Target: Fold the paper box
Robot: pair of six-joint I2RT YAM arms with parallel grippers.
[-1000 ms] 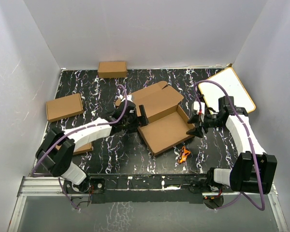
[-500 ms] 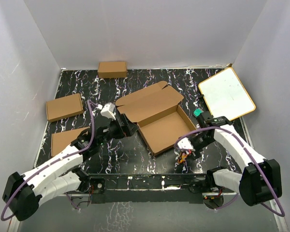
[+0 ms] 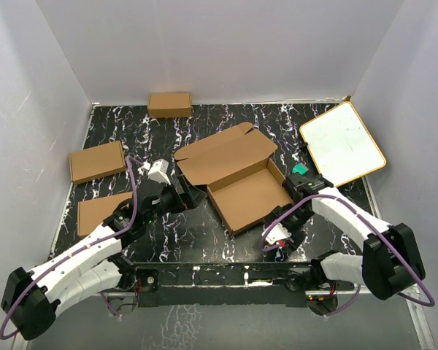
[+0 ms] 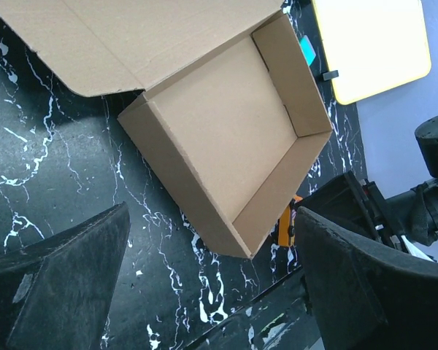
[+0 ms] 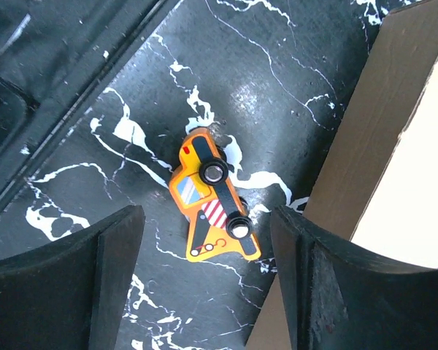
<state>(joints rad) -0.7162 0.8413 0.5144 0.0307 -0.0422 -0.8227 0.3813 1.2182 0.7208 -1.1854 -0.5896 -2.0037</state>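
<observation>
The paper box (image 3: 242, 195) lies at the table's middle as a shallow brown tray with its lid flap (image 3: 226, 153) open and lying flat behind it. In the left wrist view the paper box (image 4: 226, 131) is empty. My left gripper (image 3: 188, 195) hovers just left of the tray, open; my left gripper (image 4: 212, 292) holds nothing. My right gripper (image 3: 279, 238) is at the tray's near right corner, open. Below my right gripper (image 5: 208, 284) lies an orange toy truck (image 5: 212, 200) on its side, ahead of the fingertips and untouched. The box wall (image 5: 369, 138) is beside the right finger.
Smaller shut cardboard boxes stand at the back (image 3: 169, 104) and the left (image 3: 96, 161). A flat cardboard piece (image 3: 102, 211) lies partly under the left arm. A white board with a tan rim (image 3: 342, 143) leans at the back right. A metal rail (image 3: 226, 281) runs along the near edge.
The right arm left the tray's right wall, swung down to the near corner over the toy truck and opened wider. The left arm drew back from the tray's left wall.
</observation>
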